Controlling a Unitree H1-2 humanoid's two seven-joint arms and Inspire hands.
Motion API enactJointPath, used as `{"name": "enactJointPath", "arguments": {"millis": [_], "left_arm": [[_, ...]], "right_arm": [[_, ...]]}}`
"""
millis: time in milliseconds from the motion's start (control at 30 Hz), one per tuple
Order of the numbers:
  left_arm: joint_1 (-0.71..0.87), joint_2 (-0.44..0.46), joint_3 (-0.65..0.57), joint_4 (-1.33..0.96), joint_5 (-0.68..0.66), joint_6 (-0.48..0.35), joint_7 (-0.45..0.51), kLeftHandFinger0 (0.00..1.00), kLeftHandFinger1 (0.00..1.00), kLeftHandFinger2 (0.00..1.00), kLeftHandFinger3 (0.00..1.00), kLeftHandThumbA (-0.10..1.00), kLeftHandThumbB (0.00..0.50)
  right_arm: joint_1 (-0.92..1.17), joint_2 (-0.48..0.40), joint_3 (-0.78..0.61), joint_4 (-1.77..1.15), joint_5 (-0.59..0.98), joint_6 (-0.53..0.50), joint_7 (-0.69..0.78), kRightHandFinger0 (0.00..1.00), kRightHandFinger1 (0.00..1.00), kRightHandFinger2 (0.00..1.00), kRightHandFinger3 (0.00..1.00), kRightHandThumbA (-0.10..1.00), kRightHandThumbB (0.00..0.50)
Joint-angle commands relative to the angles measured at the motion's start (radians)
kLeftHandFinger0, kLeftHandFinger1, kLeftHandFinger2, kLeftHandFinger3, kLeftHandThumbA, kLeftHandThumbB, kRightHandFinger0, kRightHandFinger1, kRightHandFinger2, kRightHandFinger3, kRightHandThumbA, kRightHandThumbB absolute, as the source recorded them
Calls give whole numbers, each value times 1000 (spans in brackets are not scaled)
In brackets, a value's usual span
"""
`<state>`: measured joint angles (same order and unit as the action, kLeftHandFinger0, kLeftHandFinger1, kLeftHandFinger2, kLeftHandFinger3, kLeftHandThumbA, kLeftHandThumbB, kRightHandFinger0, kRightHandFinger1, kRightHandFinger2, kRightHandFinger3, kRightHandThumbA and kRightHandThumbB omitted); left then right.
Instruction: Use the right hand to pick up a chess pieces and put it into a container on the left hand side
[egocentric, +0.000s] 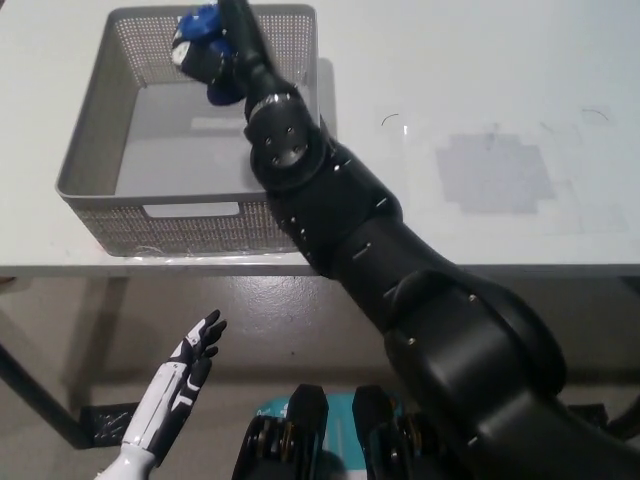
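White left hand (175, 385) at lower left, below the table edge & over the floor, fingers apart and straight, holding nothing. Just resting there.

Grey mesh basket (90, 150) sits on the white table (450, 80), upper left, near the front edge. Cut-out handles on its near & far walls. Inside floor looks bare as far as can be seen; arm covers the right part of it.

Black right hand (215, 50) is over the far side of the basket, by the back wall's handle slot, fingers closed round a blue chess piece (200, 25). Piece shows as blue lumps between the fingers, above & below the hand; exact shape can't be made out. Can't tell if the piece touches the basket or hangs clear above it.

Black right arm (340, 220) runs from bottom right diagonally up-left, crossing the table's front edge & the basket's right wall.

Right of the arm: a faint grey patch (495, 175) on the tabletop, w/ one thin dark curled mark (388, 120) between it & the basket, another right of the patch. A small dark bit of smth on the floor at far lower left (105, 425), too blurred to tell.
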<state>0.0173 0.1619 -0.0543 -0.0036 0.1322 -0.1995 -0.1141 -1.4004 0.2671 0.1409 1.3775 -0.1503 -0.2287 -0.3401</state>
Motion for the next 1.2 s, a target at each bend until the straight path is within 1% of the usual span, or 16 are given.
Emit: {"name": "enactJointPath", "arguments": {"millis": [0, 100, 167, 200, 267, 300, 333, 367, 400, 433, 533, 567, 733, 933, 1100, 1167], "left_arm": [[-22, 23, -9, -27, 5, -19, -14, 1000, 1000, 1000, 1000, 1000, 214], [-29, 24, -12, -21, -2, -28, -17, 1000, 1000, 1000, 1000, 1000, 196], [-29, 25, -17, -22, -4, -37, -20, 1000, 1000, 1000, 1000, 1000, 191], [-30, 25, -18, -22, -3, -37, -21, 1000, 1000, 1000, 1000, 1000, 193], [-34, 31, -24, -21, 3, -35, -24, 1000, 1000, 1000, 1000, 1000, 193], [-36, 32, -26, -22, 4, -28, -26, 1000, 1000, 1000, 1000, 1000, 201], [-38, 33, -28, -20, 6, -27, -23, 1000, 1000, 1000, 1000, 1000, 204], [-39, 32, -30, -18, 9, -24, -22, 1000, 1000, 1000, 1000, 1000, 212], [-39, 33, -30, -18, 9, -23, -22, 1000, 1000, 1000, 1000, 1000, 212], [-40, 37, -34, -20, 17, -24, -23, 1000, 1000, 1000, 1000, 1000, 204], [-40, 40, -38, -24, 26, -19, -23, 1000, 1000, 1000, 1000, 1000, 208], [-43, 40, -41, -22, 31, -21, -23, 1000, 1000, 1000, 1000, 1000, 197], [-45, 39, -43, -19, 29, -19, -17, 1000, 1000, 1000, 1000, 1000, 201], [-54, 38, -46, -9, 34, -29, -12, 1000, 1000, 1000, 1000, 1000, 190], [-58, 39, -47, -8, 36, -30, -14, 1000, 1000, 1000, 1000, 1000, 187], [-61, 39, -46, -8, 29, -26, -17, 1000, 1000, 1000, 1000, 1000, 188]], "right_arm": [[-40, 0, 52, 11, -61, -29, -23, 0, 374, 770, 843, -100, 97], [-25, -7, 64, 17, -59, -34, -12, 0, 432, 829, 932, -100, 109], [-16, -13, 82, 19, -71, -14, -7, 81, 519, 913, 989, -100, 154], [-15, -15, 85, 19, -72, -13, -8, 81, 511, 905, 934, -100, 156], [-8, -21, 98, 23, -80, 2, -8, 185, 535, 835, 959, -67, 185], [-9, -29, 98, 24, -74, 17, 21, 227, 510, 756, 1000, 62, 194], [-10, -35, 100, 25, -70, 26, 51, 337, 574, 783, 1000, 135, 199], [-12, -47, 102, 26, -65, 40, 111, 702, 889, 993, 1000, 260, 221], [-12, -48, 103, 26, -64, 42, 117, 722, 885, 979, 1000, 270, 224], [-13, -59, 109, 28, -68, 69, 158, 872, 1000, 1000, 1000, 389, 264], [-10, -73, 120, 26, -78, 86, 180, 1000, 1000, 1000, 1000, 541, 276], [-9, -82, 125, 24, -80, 92, 198, 1000, 1000, 1000, 1000, 660, 279], [-12, -99, 150, 18, -96, 119, 245, 1000, 1000, 1000, 1000, 864, 302], [-21, -117, 152, 10, -93, 135, 279, 1000, 1000, 1000, 1000, 994, 352], [-54, -146, 109, -29, -59, 108, 279, 1000, 1000, 1000, 1000, 1000, 397], [-70, -163, 94, -56, -53, 105, 282, 1000, 1000, 1000, 1000, 1000, 389]]}}
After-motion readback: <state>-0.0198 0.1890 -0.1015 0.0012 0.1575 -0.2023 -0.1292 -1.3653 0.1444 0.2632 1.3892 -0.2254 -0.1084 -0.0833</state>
